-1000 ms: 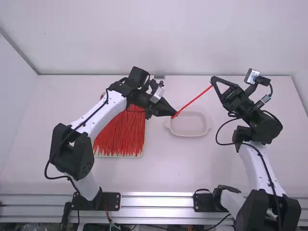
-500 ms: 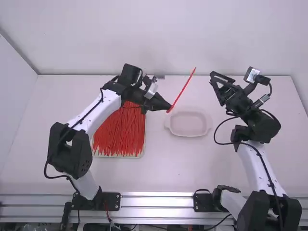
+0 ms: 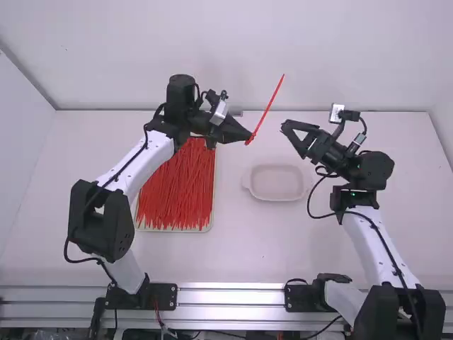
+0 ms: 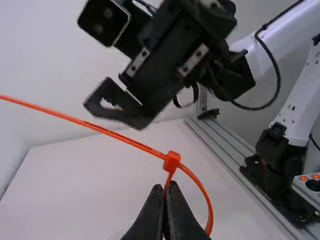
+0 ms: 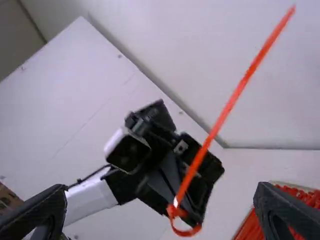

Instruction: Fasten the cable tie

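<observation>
Left gripper (image 3: 247, 136) is lifted above the white table (image 3: 233, 248), just past the far end of the heap of spare red ties (image 3: 177, 188) lying on a flat tan tray (image 3: 207, 228). Its 2 fingers (image 4: 156, 210) are pressed together, pinching the red cable tie (image 3: 267, 110) just under the tie's square head (image 4: 171, 160). The tie is in the air: the tail runs through the head, leaving a small loop (image 4: 206, 205) beside the fingers, and the long free end slants up and away toward the back wall. Right gripper (image 3: 294, 138) is level with it and close to its right, not touching the tie, jaws spread wide with nothing between them; the right wrist view has its 2 fingers (image 5: 35, 212) far apart at either edge. A shallow white dish (image 3: 279, 168) sits on the table below and between the 2 grippers.
</observation>
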